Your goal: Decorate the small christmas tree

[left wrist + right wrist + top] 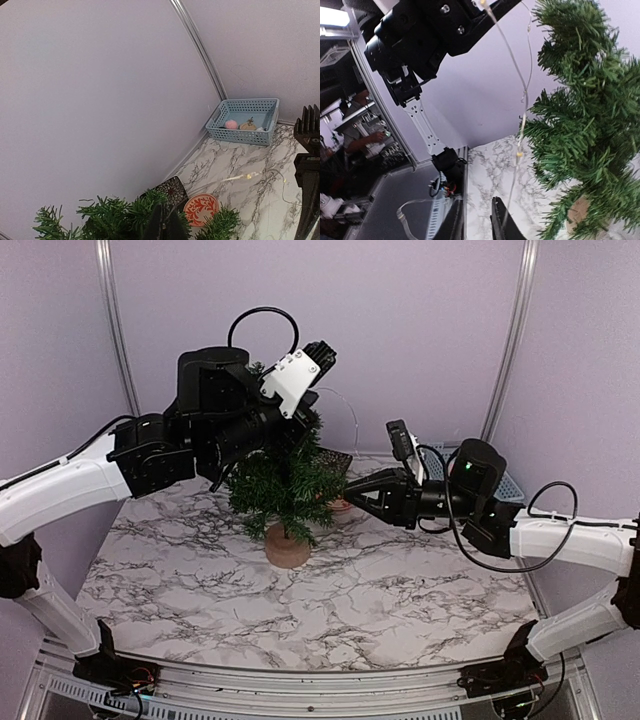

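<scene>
Step in hand, as I read it: draping a light string over the tree.

The left arm (90,480) is raised over the treetop; the right arm (560,535) reaches in low from the side. The small christmas tree (285,480) stands upright on its round base (288,545), toward the back-centre of the tabletop, between the two arms.

The left gripper (322,355) is closed just above the top branches. In the right wrist view the light string (524,95) runs up to its tips, so it prob. pinches the upper end. The right gripper (352,490) sits beside the lower branches w/ its jaws drawn in but a gap showing between the fingers (501,220). The string hangs down past one finger; no firm pinch visible.

To do it well: get the thin wire centred in the gap before clamping, since it lies off to one side and could slip out. Then carry it around the branches w/ some slack, bc a tight pull against the upper hold could tip the light tree. Keep the fingers clear of the needles, or they'll snag.

Surface & room: pale lilac walls (400,320) w/ metal corner posts (512,340) close in the back. The tabletop (330,630) is white marble-look w/ grey veins. A blue basket (240,134) sits in the far right corner w/ a pink ball (231,124) & other small bits inside. A red-and-white disc (201,209) & a dark patterned piece (171,189) lie behind the tree.
</scene>
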{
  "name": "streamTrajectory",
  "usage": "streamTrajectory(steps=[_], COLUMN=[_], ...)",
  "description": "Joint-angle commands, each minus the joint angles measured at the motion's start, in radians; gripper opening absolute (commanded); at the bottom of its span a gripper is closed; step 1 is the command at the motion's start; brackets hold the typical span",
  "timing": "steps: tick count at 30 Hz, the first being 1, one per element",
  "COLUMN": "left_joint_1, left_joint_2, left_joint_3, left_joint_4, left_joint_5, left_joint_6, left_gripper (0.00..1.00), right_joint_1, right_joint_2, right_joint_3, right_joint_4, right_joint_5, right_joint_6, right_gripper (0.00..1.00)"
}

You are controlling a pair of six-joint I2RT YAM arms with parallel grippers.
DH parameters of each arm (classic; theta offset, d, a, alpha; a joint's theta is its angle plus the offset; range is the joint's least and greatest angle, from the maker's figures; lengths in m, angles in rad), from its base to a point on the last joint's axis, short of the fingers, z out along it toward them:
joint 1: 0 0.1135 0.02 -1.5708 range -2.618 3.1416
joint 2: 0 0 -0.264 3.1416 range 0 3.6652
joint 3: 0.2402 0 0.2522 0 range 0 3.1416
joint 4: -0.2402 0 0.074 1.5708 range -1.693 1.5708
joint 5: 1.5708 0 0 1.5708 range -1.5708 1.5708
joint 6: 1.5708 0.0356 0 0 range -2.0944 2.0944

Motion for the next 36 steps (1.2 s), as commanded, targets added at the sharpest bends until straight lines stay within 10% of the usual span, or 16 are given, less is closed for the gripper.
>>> streamTrajectory(steps=[1,36], left_joint_1=[-0.006,0.316], left_joint_2=[-0.067,-0.203], left_joint_3=[-0.015,-0.192], left_joint_4=[0.025,0.149], left_joint_5=[-0.019,0.027], left_joint_6=[-0.022,-0.302], left_gripper=[0.0,0.0], right_joint_1=[0.005,-0.011], right_joint_2=[-0.015,0.352], right_joint_3=[0.043,0.876], right_joint_4=[0.041,-0.637], right_joint_5=[0.06,0.56], right_joint_6=[0.011,-0.276], right_gripper=[0.0,0.0])
